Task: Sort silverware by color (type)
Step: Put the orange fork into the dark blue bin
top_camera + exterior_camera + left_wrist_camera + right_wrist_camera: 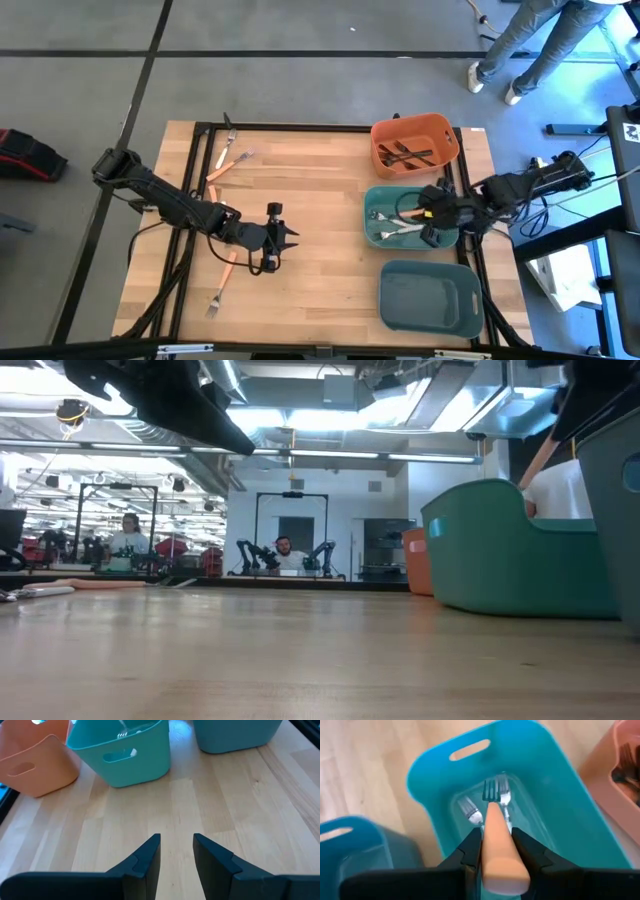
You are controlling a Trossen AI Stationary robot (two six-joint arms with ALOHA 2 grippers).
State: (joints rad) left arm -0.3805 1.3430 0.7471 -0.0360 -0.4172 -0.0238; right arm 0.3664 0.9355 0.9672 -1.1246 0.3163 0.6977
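Note:
My right gripper (497, 837) (432, 213) hangs over the teal bin (375, 200) (555, 795), shut on a fork with a tan-orange handle and silver head (491, 790). Two shiny silver forks (470, 811) lie on that bin's floor. Dark forks (410, 154) lie in the orange bin (440, 128). On the table's left, orange-handled forks rest flat near the far edge (228, 165) and near the front (226, 275). My left gripper (176, 845) (280, 240) is open above bare wood at mid-table, touching nothing. My right gripper pinches the fork's tan-orange handle (495, 820) between its two fingers (472, 847), which lie along the handle. The silver head points away from the gripper, down into the teal bin. Whether the tines touch the silver forks beneath, I cannot tell.
A darker blue-grey bin (430, 297) stands at the table's near right corner, next to the teal one. All three bins line the right side (120, 755). Bare wood (320, 200) spans the middle. A person's legs (520, 50) show beyond the far edge.

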